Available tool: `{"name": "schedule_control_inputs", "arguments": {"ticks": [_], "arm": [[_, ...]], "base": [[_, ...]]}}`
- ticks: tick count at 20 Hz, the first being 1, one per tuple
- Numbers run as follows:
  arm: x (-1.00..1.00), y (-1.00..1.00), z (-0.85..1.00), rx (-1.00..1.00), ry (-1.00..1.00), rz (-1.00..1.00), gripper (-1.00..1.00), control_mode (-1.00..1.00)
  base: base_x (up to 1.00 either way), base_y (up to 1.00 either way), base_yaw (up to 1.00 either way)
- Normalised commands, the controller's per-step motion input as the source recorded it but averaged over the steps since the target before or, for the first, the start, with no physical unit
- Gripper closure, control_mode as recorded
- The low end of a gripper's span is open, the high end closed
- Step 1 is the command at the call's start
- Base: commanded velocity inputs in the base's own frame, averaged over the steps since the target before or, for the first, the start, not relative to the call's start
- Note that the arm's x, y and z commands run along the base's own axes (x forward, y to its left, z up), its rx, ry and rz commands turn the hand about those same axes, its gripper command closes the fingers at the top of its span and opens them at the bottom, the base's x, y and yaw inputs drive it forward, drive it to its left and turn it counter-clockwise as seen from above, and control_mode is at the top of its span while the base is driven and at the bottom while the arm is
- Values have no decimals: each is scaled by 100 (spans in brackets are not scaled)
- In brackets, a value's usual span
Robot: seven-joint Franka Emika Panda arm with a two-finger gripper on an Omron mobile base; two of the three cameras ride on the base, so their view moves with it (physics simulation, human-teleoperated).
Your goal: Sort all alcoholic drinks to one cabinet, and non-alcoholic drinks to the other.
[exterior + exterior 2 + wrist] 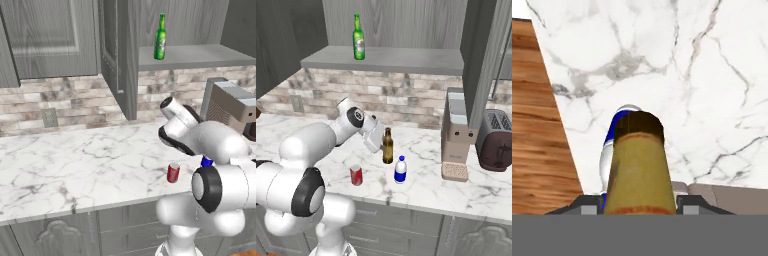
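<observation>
amber bottle upright, gripped by hand

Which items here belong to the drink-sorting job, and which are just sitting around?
Job items: green bottle in the open cabinet; amber bottle, clamped by the gripper; red can; white-and-blue bottle.
Bystanders: toaster; coffee machine.

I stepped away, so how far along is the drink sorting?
Done: the green bottle stands on the open cabinet shelf. In hand: the gripper is shut on the brown bottle, which is held above the counter. Left: red can and white-and-blue bottle, both on the counter.
</observation>
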Motion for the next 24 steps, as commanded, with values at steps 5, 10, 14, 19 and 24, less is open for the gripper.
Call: {"name": "schedule_control_inputs", "arguments": {"ticks": [5, 10, 14, 19, 24], "arm": [[-58, 7, 100, 0, -4, 19, 100, -100], [-38, 0, 100, 0, -4, 30, 100, -100], [-13, 0, 100, 0, -6, 45, 100, -100], [0, 0, 96, 0, -2, 54, 100, -100], [1, 6, 80, -5, 0, 51, 100, -100]], "base": [[0, 0, 0], [0, 0, 0], [0, 0, 0], [0, 0, 0], [0, 0, 0]]}}
